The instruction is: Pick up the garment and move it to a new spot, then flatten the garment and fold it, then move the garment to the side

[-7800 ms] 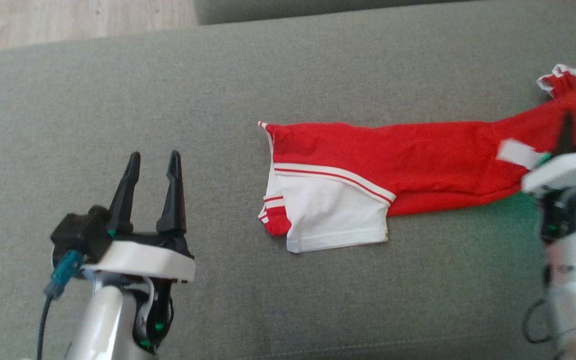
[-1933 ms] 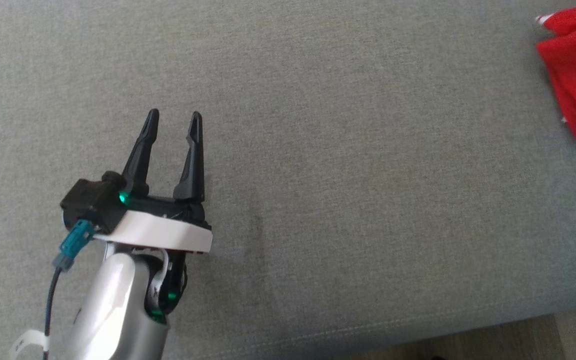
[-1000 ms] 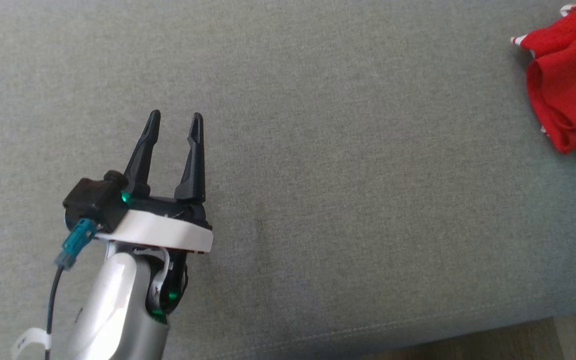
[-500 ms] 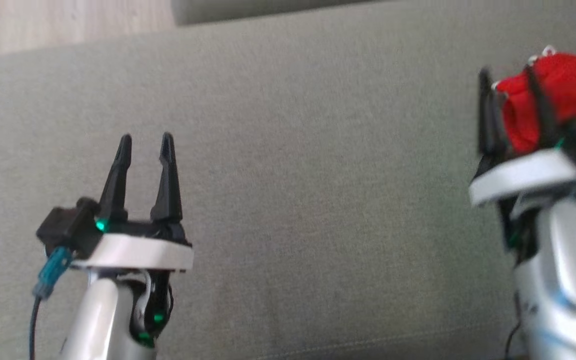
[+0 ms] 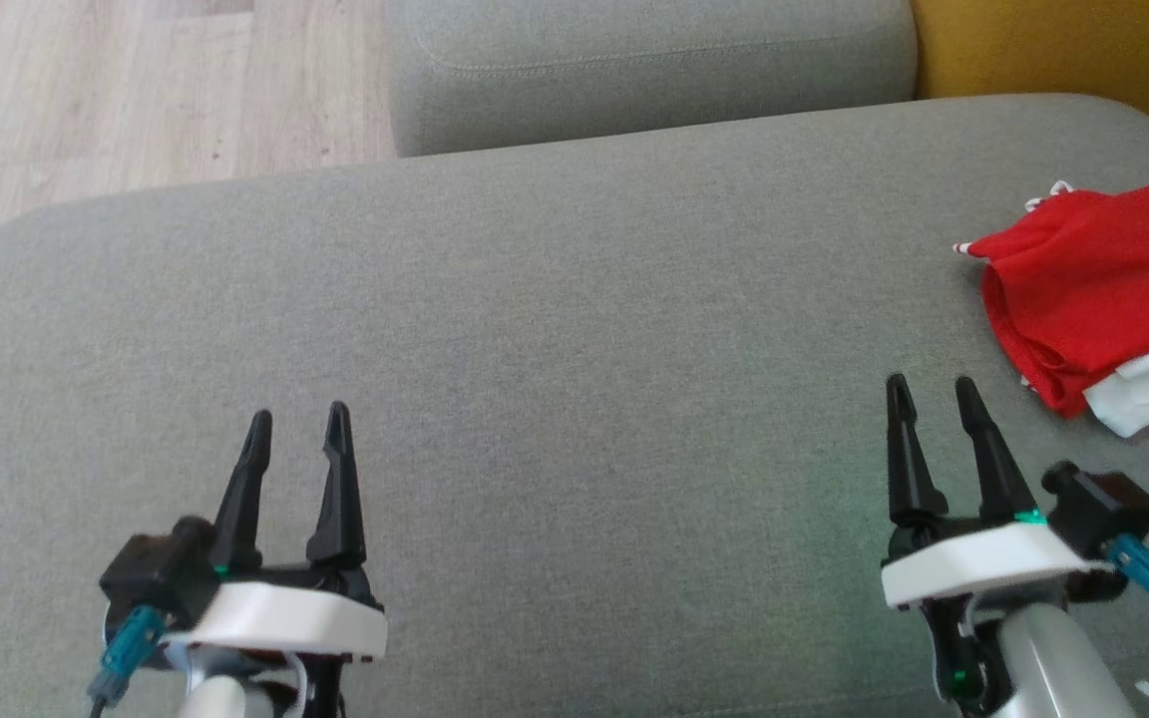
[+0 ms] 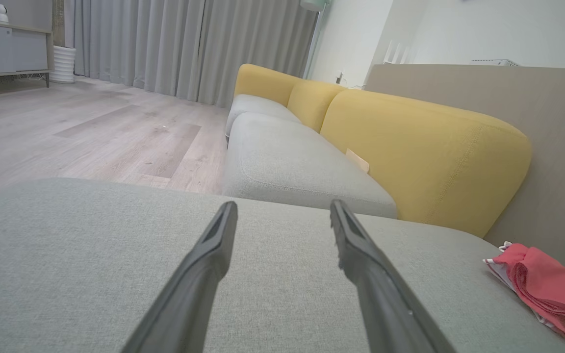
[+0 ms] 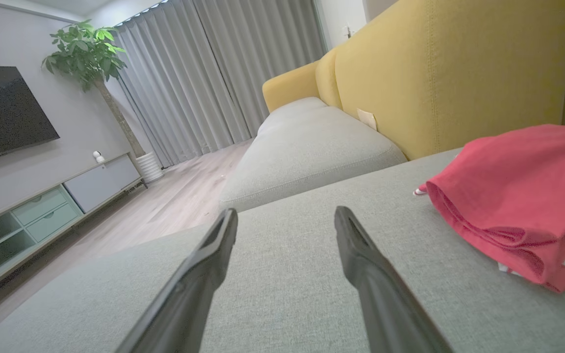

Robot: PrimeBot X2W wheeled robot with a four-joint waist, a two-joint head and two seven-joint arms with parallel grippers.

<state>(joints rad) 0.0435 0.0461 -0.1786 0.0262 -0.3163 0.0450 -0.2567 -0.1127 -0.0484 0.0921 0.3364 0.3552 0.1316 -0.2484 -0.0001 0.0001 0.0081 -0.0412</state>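
Observation:
The garment (image 5: 1098, 289) lies folded into a compact red bundle at the far right of the grey cushion (image 5: 535, 329), a white sleeve edge poking out at its near side; its lettering is hidden. The garment (image 7: 513, 196) sits just right of my right fingers in the right wrist view, and the garment (image 6: 547, 287) shows at the lower right in the left wrist view. My right gripper (image 5: 927, 391) stands open and empty, a short way in front of and left of the bundle. My left gripper (image 5: 297, 421) is open and empty at the lower left.
A second grey seat cushion (image 5: 644, 70) adjoins the far edge, with a yellow backrest (image 5: 1063, 45) at the far right. Wooden floor (image 5: 136, 90) lies beyond the cushion's left end. A TV stand (image 7: 42, 206) and a potted plant (image 7: 86, 54) stand across the room.
The right gripper has let go of the folded garment and pulled back toward me, open. The head camera has tilted, so the whole picture shifted; the left gripper stays open.

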